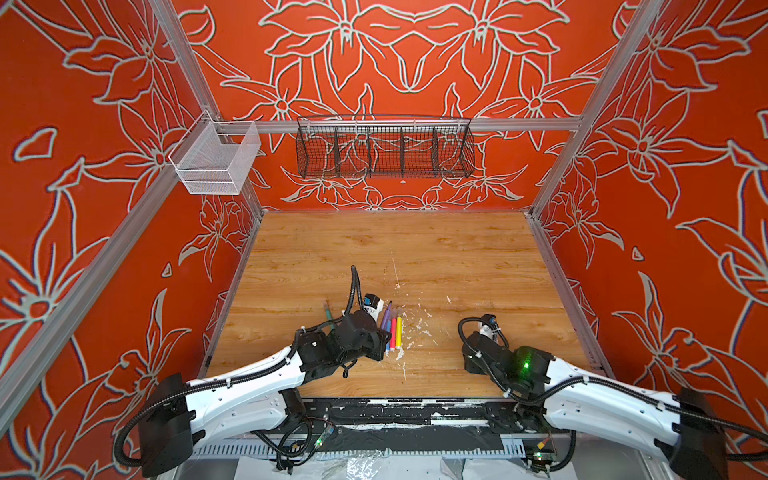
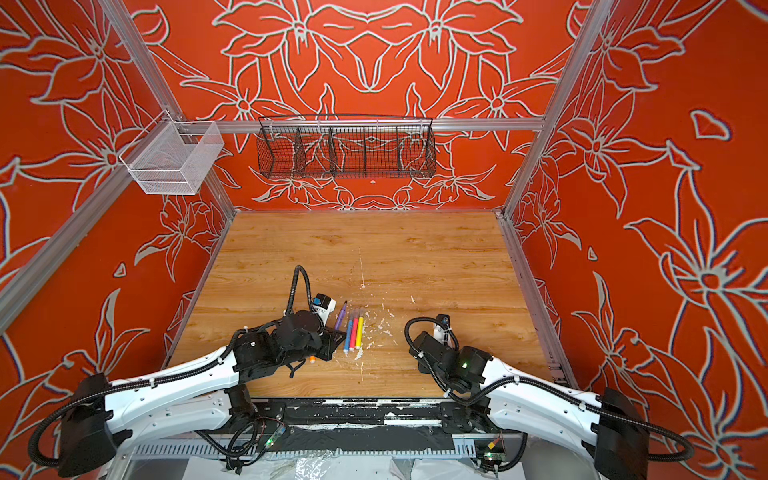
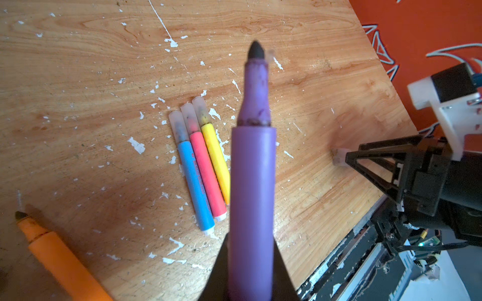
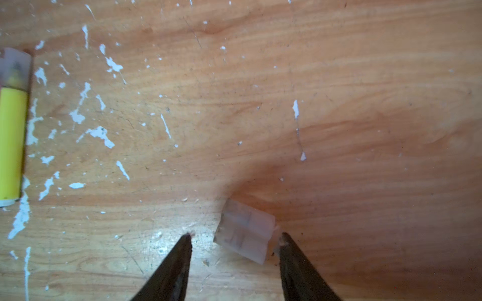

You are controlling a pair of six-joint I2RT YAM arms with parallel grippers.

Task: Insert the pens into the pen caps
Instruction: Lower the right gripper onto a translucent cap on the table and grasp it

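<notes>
Down at the lower centre of both top views, the left pincer is pinching a slim purple marker pen by its barrel, and the pen's dark pointed tip is bare. Just right of it in the top views, three capped pens lie side by side and touching on the wood-grain desk: a blue pen, a pink-red pen and a yellow pen. An uncapped orange pen lies apart from them. Right of centre, the right pincer is spread, its tips low at the desk. A small clear plastic tube cap lies slanted between the tips. It sits close to one tip with a gap at the other, and is not squeezed.
</notes>
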